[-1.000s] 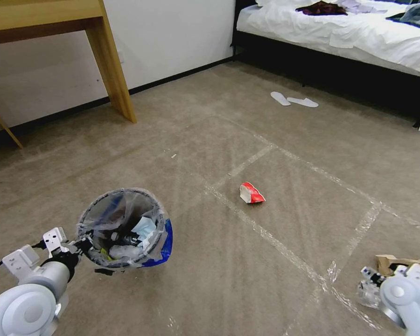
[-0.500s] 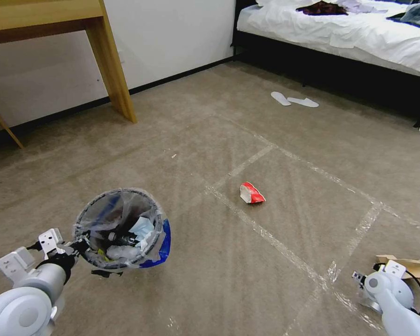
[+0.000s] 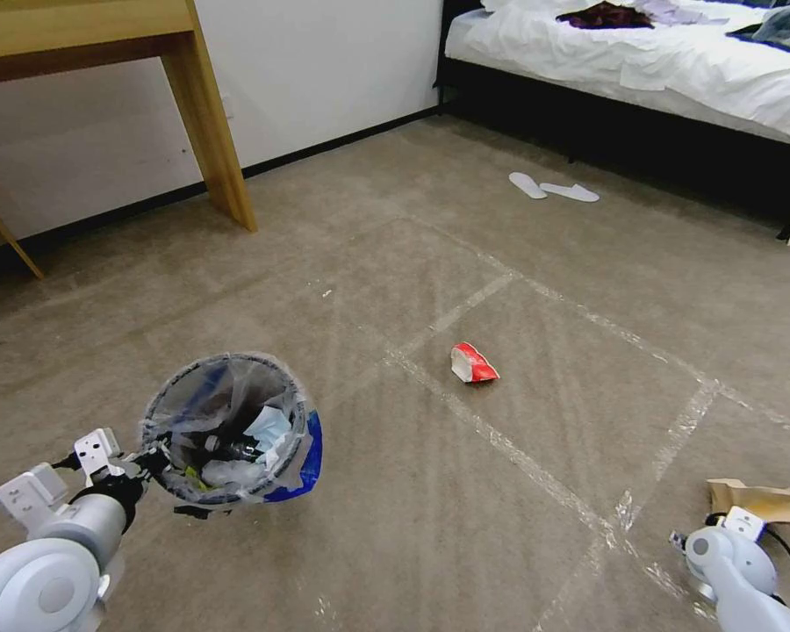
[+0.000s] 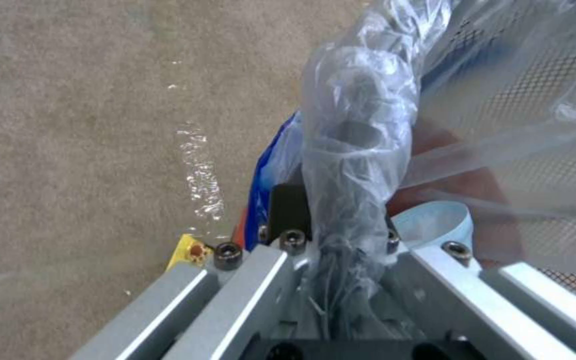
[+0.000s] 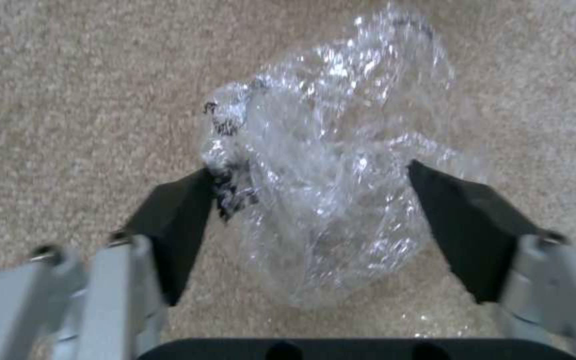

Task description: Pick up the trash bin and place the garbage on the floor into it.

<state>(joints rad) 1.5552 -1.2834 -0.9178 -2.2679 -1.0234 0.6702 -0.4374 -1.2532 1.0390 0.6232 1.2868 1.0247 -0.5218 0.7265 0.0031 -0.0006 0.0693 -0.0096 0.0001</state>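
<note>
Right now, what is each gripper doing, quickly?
Left gripper: shut on the trash bin rim.
Right gripper: open, its fingers either side of a crumpled clear wrapper on the floor.

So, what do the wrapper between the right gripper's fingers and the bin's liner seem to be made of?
The wrapper looks like thin clear plastic film, glossy: it is crumpled, with bright glints, and the carpet shows through. The liner of the trash bin, pinched by the left gripper, seems a similar clear film, cloudier and wrinkled.
</note>
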